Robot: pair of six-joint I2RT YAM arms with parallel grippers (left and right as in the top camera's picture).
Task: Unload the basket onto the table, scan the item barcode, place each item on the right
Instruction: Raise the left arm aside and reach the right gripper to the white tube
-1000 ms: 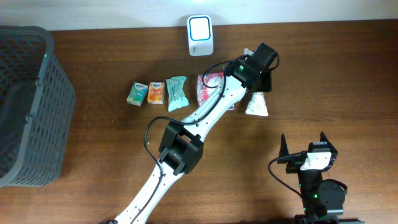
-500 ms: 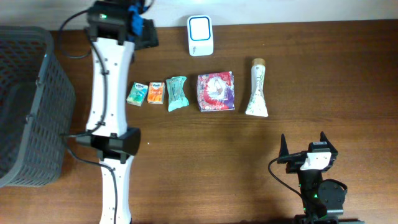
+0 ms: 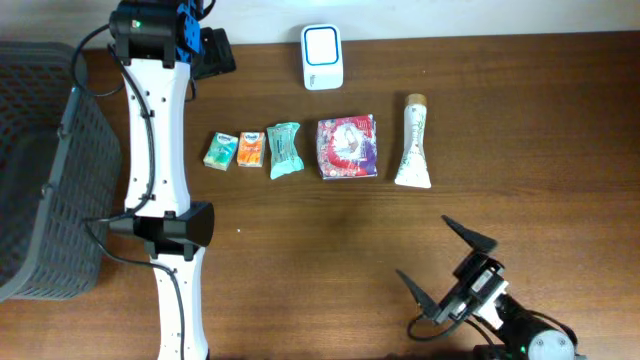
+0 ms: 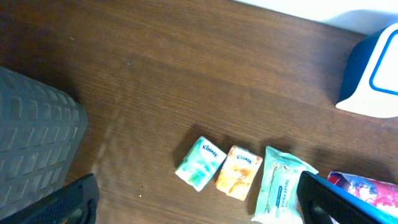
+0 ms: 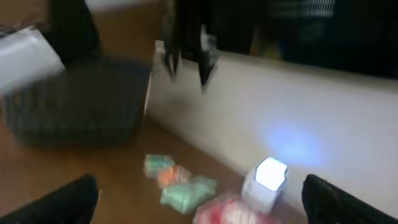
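Note:
The white barcode scanner [image 3: 322,57] stands at the table's back edge, its window lit. In front of it lie a row of items: a green tissue pack [image 3: 219,150], an orange pack [image 3: 250,150], a teal wipes pack [image 3: 284,150], a red-pink packet [image 3: 347,147] and a cream tube [image 3: 413,142]. My left gripper [image 3: 205,48] hovers open and empty at the back left, high above the small packs [image 4: 200,163]. My right gripper [image 3: 443,265] is open and empty near the front right, tilted up toward the scanner [image 5: 266,180].
A dark grey mesh basket [image 3: 45,170] fills the left side of the table, close beside the left arm [image 3: 160,150]. The wall runs along the back edge behind the scanner.
The left arm swung from over the tube at the right to the back left corner and opened. The right gripper turned from pointing to the back toward the back left.

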